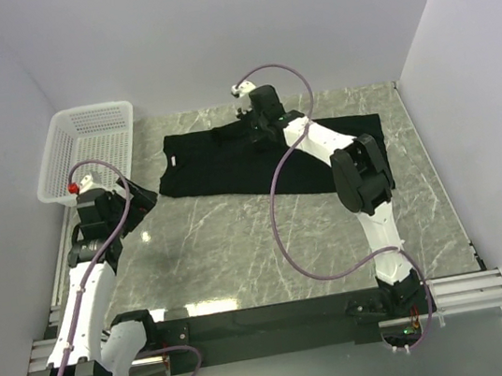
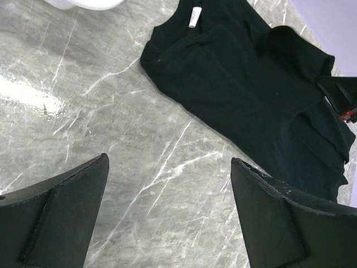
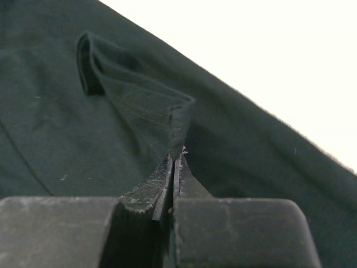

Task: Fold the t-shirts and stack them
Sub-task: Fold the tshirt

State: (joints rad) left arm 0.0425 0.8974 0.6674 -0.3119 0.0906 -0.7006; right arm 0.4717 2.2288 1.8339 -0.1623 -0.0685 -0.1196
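Black t-shirt (image 1: 215, 170) loosely spread at far middle of bench (image 1: 241, 246), small white label (image 2: 193, 17) at neck, right claw (image 3: 174, 164) pinching a raised fold, left claw (image 2: 168, 161) wide open over bench beside it

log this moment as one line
right gripper: shut on fold of black short-sleeved cloth t-shirt | left gripper: open, above grey marble table | white plastic mesh basket: apart from t-shirt

The t-shirt (image 1: 220, 169) lies on the far middle of the tabletop (image 1: 241, 246), the basket (image 1: 93, 108) at its left in the far corner. The right fingers (image 3: 192, 187) sit over its far edge, apparently on a fold.
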